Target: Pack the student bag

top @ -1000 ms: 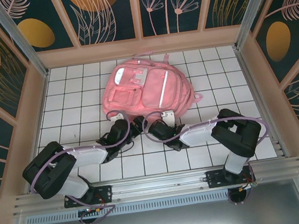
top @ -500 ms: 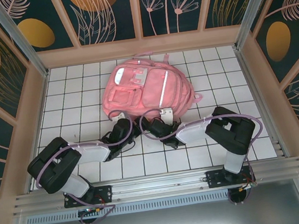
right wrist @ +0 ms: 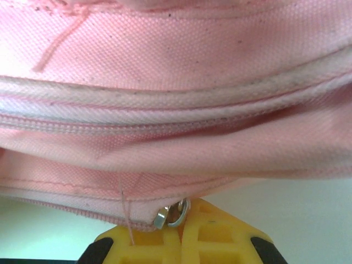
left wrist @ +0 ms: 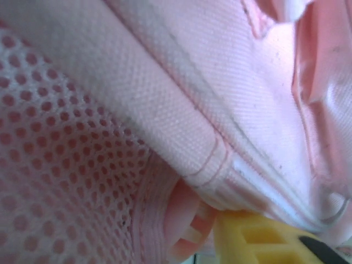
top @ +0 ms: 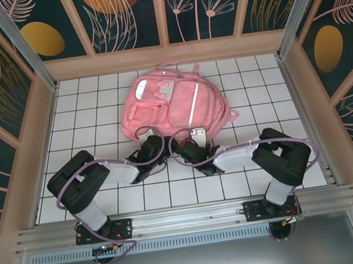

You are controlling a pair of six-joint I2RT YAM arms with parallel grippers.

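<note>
**Right gripper.** In the right wrist view the right gripper (right wrist: pixel 188 221) has its yellow fingers together. A small metal ring (right wrist: pixel 172 214) sits right at the tips, hanging off the hem of the student bag (right wrist: pixel 176 66). I judge it to be a zip pull, and the pinch there an attempt to catch it so the zip can be drawn. I cannot confirm that the ring is actually caught between the fingers. A loose thread (right wrist: pixel 125 212) hangs just to one side of the tips. Just past them a closed zip line (right wrist: pixel 165 118) runs across the fabric.

**Left gripper.** From above, the left gripper (top: pixel 154 141) is pressed against the bag's near edge, beside the right one. In the left wrist view, one yellow finger (left wrist: pixel 258 242) shows, low under folds of pink cloth, with pink mesh (left wrist: pixel 60 165) hard against the lens on its other side. These jaws are partly apart; whether they are closing I cannot tell. My reading is that this arm steadies the bag while the other works the zip.

**Bag position.** The bag lies flat on the white gridded table (top: pixel 88 91), pockets up, directly ahead of both grippers and stretching away from them. The white piece just beside the right gripper is part of the arm.

**Markings.** No brand, label or writing is legible anywhere.
</note>
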